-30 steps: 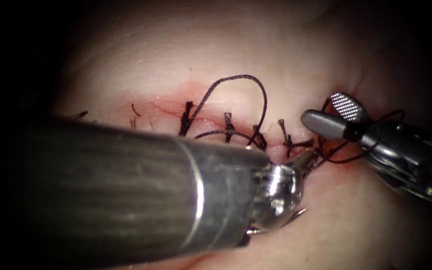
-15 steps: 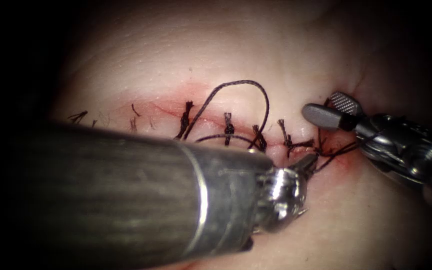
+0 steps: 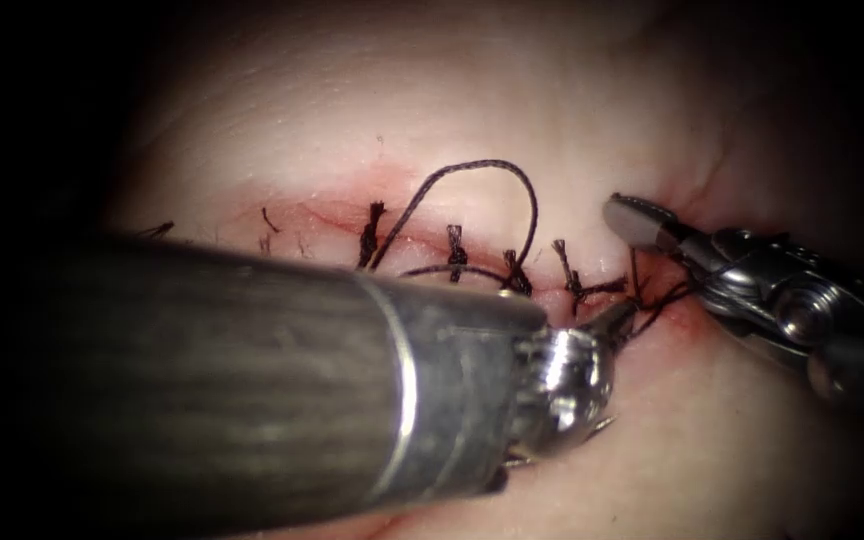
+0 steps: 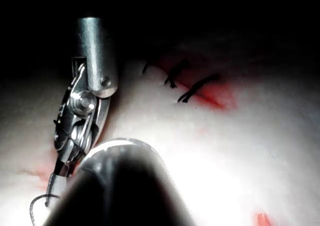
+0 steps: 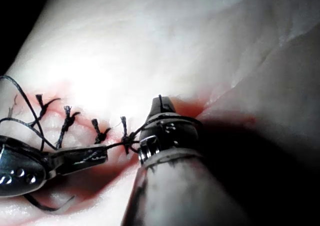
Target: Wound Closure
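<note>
Over the last second the right tool (image 3: 642,220) had narrowed its wide-open jaws to nearly shut at the cut's (image 3: 552,290) right end, seemingly empty, thread (image 3: 472,168) draped round it, while the left tool (image 3: 617,322) gripped the thread beside the last knot, suggesting knot-tying; the needle partly visible below the left tool's jaws.

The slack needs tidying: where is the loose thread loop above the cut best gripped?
Probably at the loop's top, coming from above the cut: it lies alone on bare tissue there, while its ends run among the stitches. Left hand is shut on thread; right hand's hold is unclear, and the needle shows partly below the left hand's jaws.
</note>
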`<state>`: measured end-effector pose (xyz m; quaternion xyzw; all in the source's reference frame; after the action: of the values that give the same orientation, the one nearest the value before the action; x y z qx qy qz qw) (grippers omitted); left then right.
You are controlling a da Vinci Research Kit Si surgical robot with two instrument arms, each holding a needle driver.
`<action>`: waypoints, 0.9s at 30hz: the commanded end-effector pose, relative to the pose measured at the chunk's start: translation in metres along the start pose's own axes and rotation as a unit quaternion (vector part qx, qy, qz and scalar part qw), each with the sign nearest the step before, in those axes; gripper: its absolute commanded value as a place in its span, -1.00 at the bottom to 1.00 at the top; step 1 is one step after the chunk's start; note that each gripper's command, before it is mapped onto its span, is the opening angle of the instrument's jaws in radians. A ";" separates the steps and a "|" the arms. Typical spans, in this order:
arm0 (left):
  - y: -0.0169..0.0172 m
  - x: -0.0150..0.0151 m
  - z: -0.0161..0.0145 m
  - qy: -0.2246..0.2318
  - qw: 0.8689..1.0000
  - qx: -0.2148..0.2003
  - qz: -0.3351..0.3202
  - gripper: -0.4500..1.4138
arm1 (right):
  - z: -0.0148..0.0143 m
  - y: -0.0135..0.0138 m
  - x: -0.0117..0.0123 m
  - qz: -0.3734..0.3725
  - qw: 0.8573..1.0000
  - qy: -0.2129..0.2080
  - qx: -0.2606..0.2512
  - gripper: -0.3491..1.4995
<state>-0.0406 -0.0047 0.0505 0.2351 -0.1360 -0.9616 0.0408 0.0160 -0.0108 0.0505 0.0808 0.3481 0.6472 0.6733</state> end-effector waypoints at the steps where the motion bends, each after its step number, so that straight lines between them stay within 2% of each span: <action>1: -0.0002 0.0001 0.0006 0.002 1.000 0.000 0.001 -1.00 | 0.0003 -0.0001 -0.0001 -0.004 1.000 0.000 -0.003 -1.00; 6: -0.0023 -0.0017 0.0006 -0.002 1.000 -0.005 -0.002 -1.00 | -0.0023 0.0001 0.0006 -0.047 0.997 0.064 0.025 -1.00; 9: -0.0054 -0.0033 0.0009 -0.011 1.000 -0.011 -0.005 -1.00 | -0.0048 -0.0015 0.0009 -0.114 0.982 0.135 0.068 -1.00; 12: -0.0076 -0.0043 0.0010 -0.013 1.000 -0.017 -0.012 -1.00 | -0.0059 -0.0026 0.0006 -0.133 0.976 0.155 0.079 -1.00; 15: -0.0110 -0.0059 0.0016 -0.024 0.999 -0.023 -0.021 -1.00 | -0.0071 -0.0037 -0.0002 -0.168 0.964 0.189 0.088 -1.00; 22: -0.0153 -0.0089 0.0034 -0.022 0.998 -0.032 -0.048 -1.00 | -0.0073 -0.0036 -0.0016 -0.188 0.957 0.201 0.095 -1.00; 26: -0.0173 -0.0110 0.0049 -0.024 0.997 -0.031 -0.062 -1.00 | -0.0072 -0.0035 -0.0027 -0.196 0.956 0.192 0.100 -1.00; 27: -0.0186 -0.0125 0.0059 -0.025 0.996 -0.030 -0.078 -1.00 | -0.0071 -0.0035 -0.0034 -0.201 0.956 0.185 0.102 -1.00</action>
<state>-0.0317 0.0163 0.0557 0.2192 -0.0860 -0.9713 -0.0340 0.0142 -0.0168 0.0440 -0.0456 0.5398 0.4627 0.7017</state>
